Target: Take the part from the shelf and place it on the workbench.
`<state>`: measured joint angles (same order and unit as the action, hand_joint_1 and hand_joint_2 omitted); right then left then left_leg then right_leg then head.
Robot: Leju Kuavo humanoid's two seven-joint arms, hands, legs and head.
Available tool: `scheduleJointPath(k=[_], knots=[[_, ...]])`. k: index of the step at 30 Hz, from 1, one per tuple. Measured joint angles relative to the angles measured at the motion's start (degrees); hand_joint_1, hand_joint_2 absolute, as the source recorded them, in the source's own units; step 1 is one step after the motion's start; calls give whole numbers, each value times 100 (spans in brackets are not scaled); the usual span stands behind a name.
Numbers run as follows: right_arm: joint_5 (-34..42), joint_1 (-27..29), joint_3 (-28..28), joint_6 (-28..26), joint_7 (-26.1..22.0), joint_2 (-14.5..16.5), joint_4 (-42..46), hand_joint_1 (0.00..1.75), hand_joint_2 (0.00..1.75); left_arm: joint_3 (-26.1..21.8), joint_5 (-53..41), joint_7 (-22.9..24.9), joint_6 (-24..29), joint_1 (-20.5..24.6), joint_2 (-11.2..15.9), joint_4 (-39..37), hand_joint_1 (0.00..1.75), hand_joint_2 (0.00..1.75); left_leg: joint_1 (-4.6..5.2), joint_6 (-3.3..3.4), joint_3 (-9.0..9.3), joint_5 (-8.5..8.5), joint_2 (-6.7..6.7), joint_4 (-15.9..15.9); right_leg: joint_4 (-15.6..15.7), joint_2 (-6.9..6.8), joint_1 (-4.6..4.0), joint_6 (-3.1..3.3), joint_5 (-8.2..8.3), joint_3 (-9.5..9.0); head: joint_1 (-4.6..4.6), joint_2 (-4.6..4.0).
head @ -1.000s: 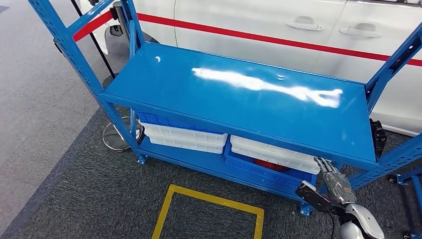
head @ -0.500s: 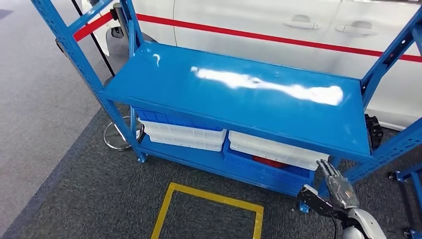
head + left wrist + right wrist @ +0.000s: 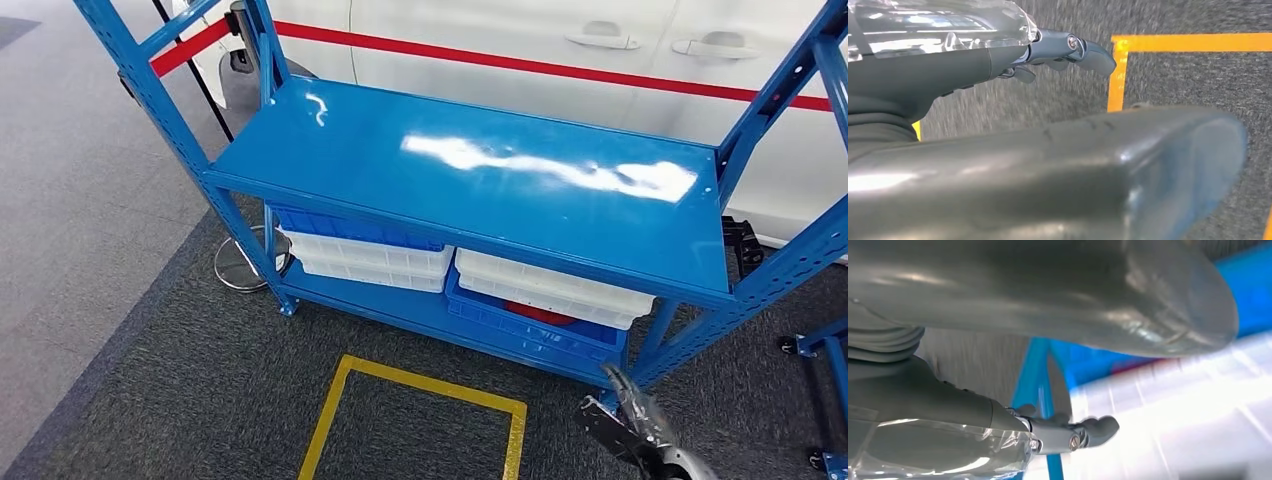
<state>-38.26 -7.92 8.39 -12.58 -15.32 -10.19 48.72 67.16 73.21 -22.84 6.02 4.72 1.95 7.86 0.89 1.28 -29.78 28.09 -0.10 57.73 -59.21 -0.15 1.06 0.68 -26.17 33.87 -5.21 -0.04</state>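
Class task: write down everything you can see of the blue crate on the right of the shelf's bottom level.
The blue crate looks like moulded plastic with a gridded front wall. It sits level on the bottom board of the blue shelf, at its right end, beside a second blue crate. A white tray lies across its top, covering most of the opening. Through the gap beneath shows a red part, mostly hidden. The right hand is apart from it, holding nothing.
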Motion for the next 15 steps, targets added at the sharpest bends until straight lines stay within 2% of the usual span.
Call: scheduleJointPath(k=[2, 4, 5, 7, 8, 9, 10, 12, 13, 15], knots=[[265, -157, -6, -35, 169, 280, -863, 0, 87, 65, -56, 107, 93, 28, -13, 1, 0, 0, 5, 41, 24, -79, 3, -108, 30, -6, 11, -63, 30, -17, 1, 0], [493, -209, -53, -13, 517, 500, -1576, 0, 175, 131, -102, 222, 173, 58, -38, 2, 0, 0, -29, 88, 82, -184, 5, -278, -111, -1, 7, -108, -100, 42, 2, 0], [599, -216, -96, 19, 731, 580, -1890, 0, 175, 163, -114, 277, 204, 66, -52, 3, 0, 0, -49, 102, 99, -228, 7, -335, -344, 5, 10, -123, -259, 146, 3, 0], [807, -183, -226, 114, 1209, 703, -2411, 0, 175, 210, -115, 372, 262, 70, -68, 3, 0, 0, -46, 118, 62, -249, 7, -328, -1031, 15, 22, -158, -630, 466, 3, 0], [925, -135, -313, 162, 1484, 754, -2618, 0, 175, 229, -113, 417, 300, 67, -73, 3, 0, 0, -49, 112, 38, -243, 6, -302, -1293, 15, 30, -179, -718, 582, 3, 0], [1040, -71, -411, 196, 1735, 802, -2798, 0, 175, 250, -111, 460, 348, 63, -78, 3, 0, 0, -55, 100, 15, -232, 3, -269, -1384, 13, 41, -200, -704, 615, 3, 0], [1152, 3, -513, 214, 1945, 841, -2942, 0, 175, 270, -111, 500, 399, 60, -86, 3, 0, 0, -64, 81, -6, -214, -1, -225, -1249, 11, 54, -219, -585, 535, 3, 0], [1376, 135, -729, 227, 2266, 908, -3172, 0, 175, 303, -100, 581, 497, 54, -101, 3, 0, 0, -85, 17, -46, -147, -3, -107, -585, 4, 78, -239, -275, 174, 3, 0], [1489, 197, -840, 225, 2402, 947, -3265, 0, 175, 311, -84, 620, 539, 55, -104, 3, 0, 0, -83, -25, -73, -101, -2, -29, -298, 11, 77, -220, -182, 28, 2, 0], [1692, 324, -1059, 222, 2647, 1036, -3416, 0, 175, 316, -20, 700, 612, 56, -102, 3, 0, 0, -68, -102, -111, -36, -1, 65, -113, 34, 52, -134, -178, -68, -2, 0]])
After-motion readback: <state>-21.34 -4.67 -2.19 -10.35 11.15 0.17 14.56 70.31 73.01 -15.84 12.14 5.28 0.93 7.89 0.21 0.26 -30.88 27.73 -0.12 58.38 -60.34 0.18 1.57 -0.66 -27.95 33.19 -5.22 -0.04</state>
